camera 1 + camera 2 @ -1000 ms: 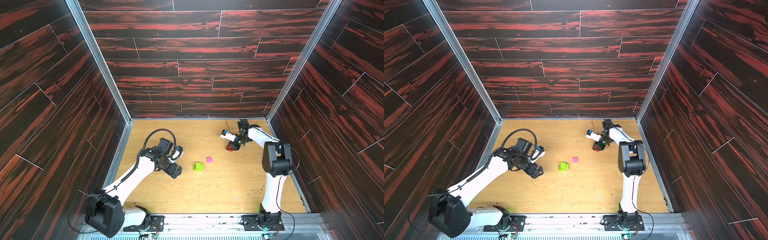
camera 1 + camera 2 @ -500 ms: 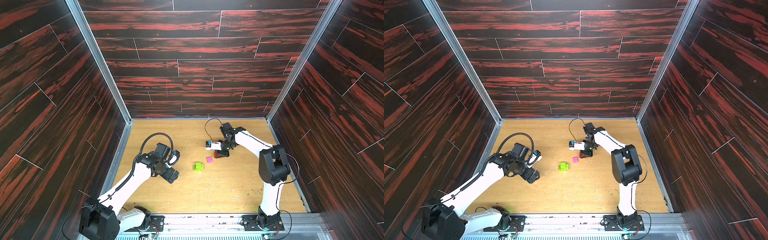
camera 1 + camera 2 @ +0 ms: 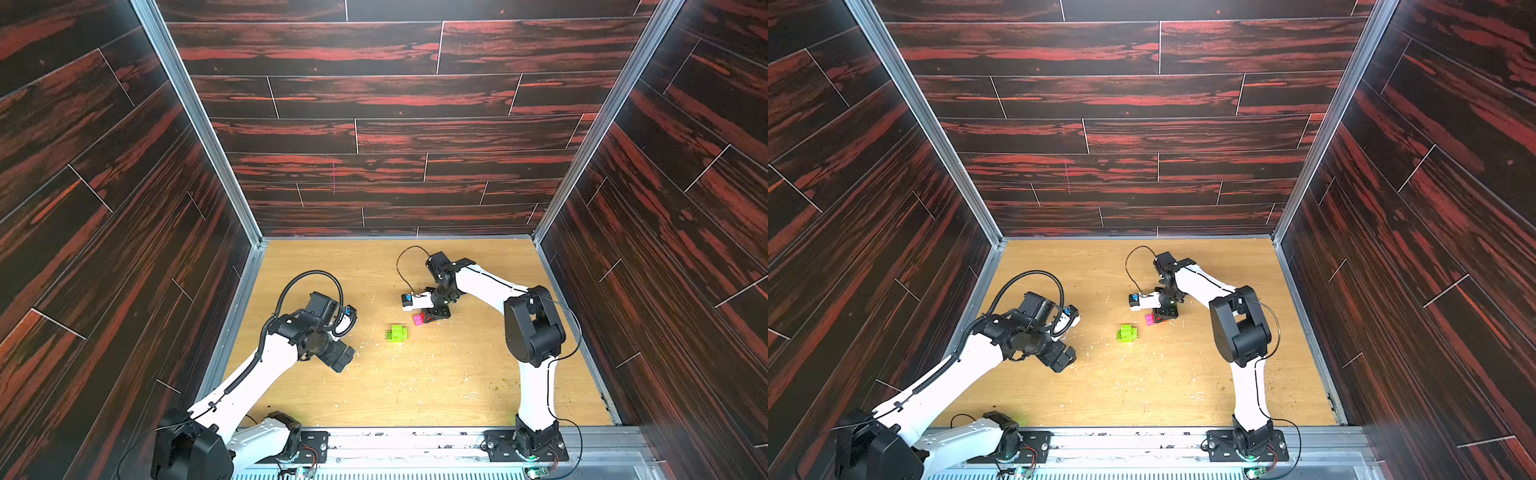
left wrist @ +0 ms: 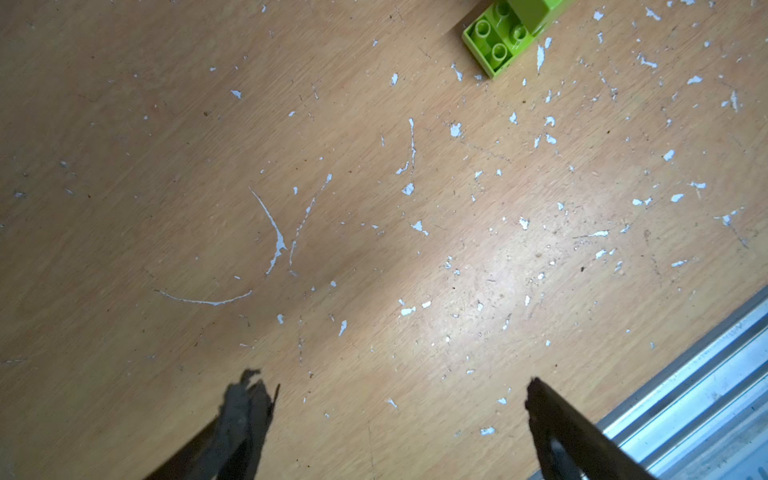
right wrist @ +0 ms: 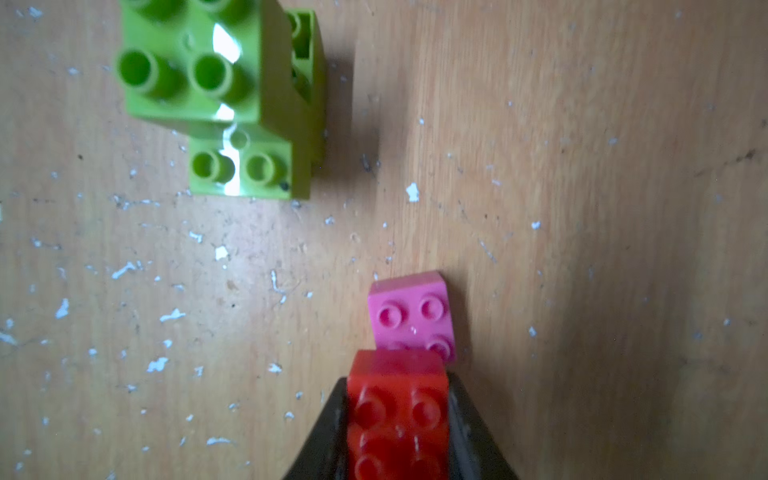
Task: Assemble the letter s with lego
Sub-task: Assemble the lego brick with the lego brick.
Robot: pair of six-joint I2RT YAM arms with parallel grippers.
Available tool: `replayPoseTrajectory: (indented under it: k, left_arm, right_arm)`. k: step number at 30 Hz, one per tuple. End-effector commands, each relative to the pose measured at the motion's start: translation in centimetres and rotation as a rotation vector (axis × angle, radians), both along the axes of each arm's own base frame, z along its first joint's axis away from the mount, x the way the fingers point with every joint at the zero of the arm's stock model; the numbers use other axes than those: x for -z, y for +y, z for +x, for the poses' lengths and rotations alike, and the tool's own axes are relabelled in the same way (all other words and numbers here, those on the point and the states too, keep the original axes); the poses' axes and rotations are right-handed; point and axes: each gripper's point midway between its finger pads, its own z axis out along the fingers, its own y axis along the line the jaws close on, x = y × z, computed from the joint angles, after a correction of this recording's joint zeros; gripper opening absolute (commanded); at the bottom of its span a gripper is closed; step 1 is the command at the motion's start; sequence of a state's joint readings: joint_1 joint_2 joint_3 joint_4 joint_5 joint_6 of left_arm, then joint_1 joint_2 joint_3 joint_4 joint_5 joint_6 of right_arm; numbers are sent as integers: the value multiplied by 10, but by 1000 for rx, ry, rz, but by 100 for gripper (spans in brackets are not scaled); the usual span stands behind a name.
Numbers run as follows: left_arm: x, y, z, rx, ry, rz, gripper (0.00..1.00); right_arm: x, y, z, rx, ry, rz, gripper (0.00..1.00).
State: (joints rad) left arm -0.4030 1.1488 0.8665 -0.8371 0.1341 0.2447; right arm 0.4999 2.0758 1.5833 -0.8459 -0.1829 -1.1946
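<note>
Red lego (image 5: 397,415) sits gripped in the right claw (image 5: 398,386); pink lego (image 5: 411,318) lies just ahead. Left claw (image 4: 394,384) is open, farther off.

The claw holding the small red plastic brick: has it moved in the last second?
Yes. The right gripper, shut on the red studded plastic brick, moved toward the unmoved pink studded plastic brick and now reaches it.

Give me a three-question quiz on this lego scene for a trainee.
1. Yes or no: is the pink brick joined to the lime green bricks?
2. True or false: the left gripper stands open and empty.
3. The right gripper is shut on: A) pink brick, B) red brick, C) lime green bricks.
Key: 1 no, they lie apart; 2 true; 3 B.
</note>
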Motion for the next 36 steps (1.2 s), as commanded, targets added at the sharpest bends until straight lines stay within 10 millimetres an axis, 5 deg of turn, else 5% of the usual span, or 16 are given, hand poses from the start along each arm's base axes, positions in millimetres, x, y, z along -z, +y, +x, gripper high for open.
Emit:
replayPoseTrajectory:
  k: [1,13,36]
  left_arm:
    - [-2,5,-2,7,-10,16,98]
    - [0,6,-5,13,-1,24,98]
    - [2,5,-7,45,8,24,98]
  right_arm:
    - [17,5,-4,-31,41,-14,19]
    - [22,6,1,-30,61,-27,19]
    - [32,-20,-28,25,201,-63,19]
